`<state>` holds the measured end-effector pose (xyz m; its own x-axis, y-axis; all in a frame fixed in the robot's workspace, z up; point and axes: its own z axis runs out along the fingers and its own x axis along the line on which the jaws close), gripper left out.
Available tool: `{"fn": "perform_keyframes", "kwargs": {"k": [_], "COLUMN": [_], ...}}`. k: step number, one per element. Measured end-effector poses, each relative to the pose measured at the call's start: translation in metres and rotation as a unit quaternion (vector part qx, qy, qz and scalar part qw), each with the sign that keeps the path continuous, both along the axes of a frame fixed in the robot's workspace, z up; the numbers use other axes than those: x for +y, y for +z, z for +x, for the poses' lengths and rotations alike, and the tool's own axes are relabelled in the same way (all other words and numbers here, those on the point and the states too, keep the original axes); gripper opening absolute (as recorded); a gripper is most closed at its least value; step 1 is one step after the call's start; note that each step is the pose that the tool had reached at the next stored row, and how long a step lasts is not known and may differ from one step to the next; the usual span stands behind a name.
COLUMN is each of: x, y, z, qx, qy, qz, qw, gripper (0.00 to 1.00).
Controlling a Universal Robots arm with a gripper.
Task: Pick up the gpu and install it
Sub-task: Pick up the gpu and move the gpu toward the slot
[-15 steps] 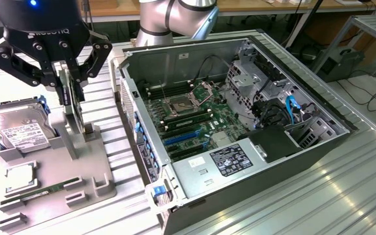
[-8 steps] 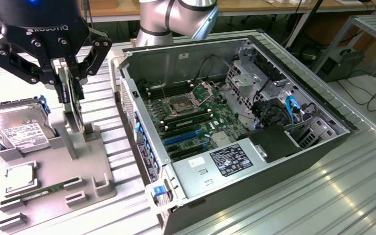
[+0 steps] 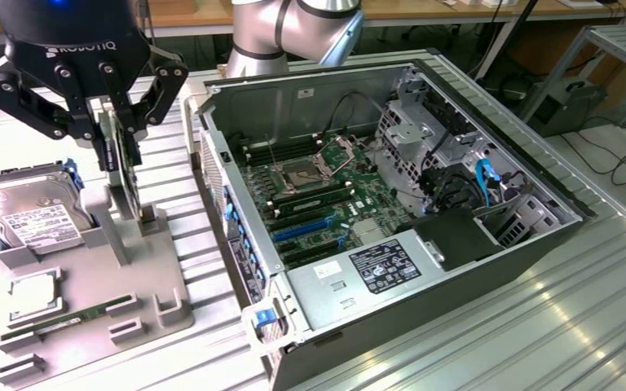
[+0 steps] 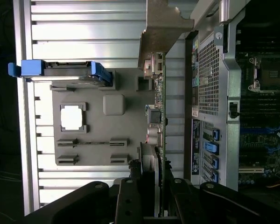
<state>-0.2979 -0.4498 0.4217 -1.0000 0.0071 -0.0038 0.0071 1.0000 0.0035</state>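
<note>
Clamped on the gpu (image 3: 124,175) (image 4: 160,116) with the end effector (image 3: 114,130) (image 4: 154,189), fingers (image 3: 152,94) pinching the upper edge. Card hanging upright and edge-on straight beneath the end effector, with the pale bracket (image 4: 161,32) at one side end. Lower edge over the slotted posts of the grey tray (image 3: 128,277) (image 4: 126,126) underneath; touching or clear of them, cannot tell. Open air all round the card above tray height. Beside the end effector, toward the exterior view's right, the open case (image 3: 400,204) (image 4: 210,79), near wall close to the tray edge, with a narrow strip of ribbed surface (image 3: 574,326) between. Inside, motherboard (image 3: 313,195) with blue slots (image 3: 302,232) exposed, cables (image 3: 487,183) farther in. On the other side, low on the tray, hard drive (image 3: 36,220) (image 4: 67,72) in a blue frame, then a cpu (image 3: 33,292) (image 4: 72,116) lying flat and a memory stick (image 3: 68,320) standing on edge, all well below the fingers.
</note>
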Motion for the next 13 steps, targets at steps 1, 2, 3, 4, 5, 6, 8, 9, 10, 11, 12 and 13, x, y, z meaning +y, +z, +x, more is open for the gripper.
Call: {"fn": "perform_keyframes", "kwargs": {"k": [1, 2, 3, 4, 5, 6, 8, 9, 10, 11, 12, 13], "x": [0.0, 0.0, 0.0, 0.0, 0.0, 0.0, 0.0, 0.0, 0.0, 0.0, 0.0, 0.0], "y": [0.0, 0.0, 0.0, 0.0, -0.0001, 0.0, -0.0001, -0.0001, -0.0001, -0.0001, -0.0001, -0.0001], "z": [0.001, 0.001, 0.003, 0.004, 0.005, 0.008, 0.014, 0.016, 0.017, 0.018, 0.019, 0.02], "qx": [0.0, 0.0, 0.0, 0.0, 0.0, 0.0, -0.0001, 0.0, 0.0, 0.0, 0.0, -0.0001], "qy": [0.0, 0.0, 0.0, 0.0, 0.0, 0.0, 0.0, 0.0, 0.0, 0.0, 0.0, 0.0], "qz": [0.0, 0.0, 0.0, 0.0, 0.0, 0.0, 0.0001, 0.0, 0.0, 0.0, 0.0, 0.0], "qw": [1.0, 1.0, 1.0, 1.0, 1.0, 1.0, 1.0, 1.0, 1.0, 1.0, 1.0, 1.0], "gripper": [0.28, 0.28, 0.28, 0.28, 0.28, 0.28, 0.28, 0.28, 0.28, 0.28, 0.28, 0.28]}}
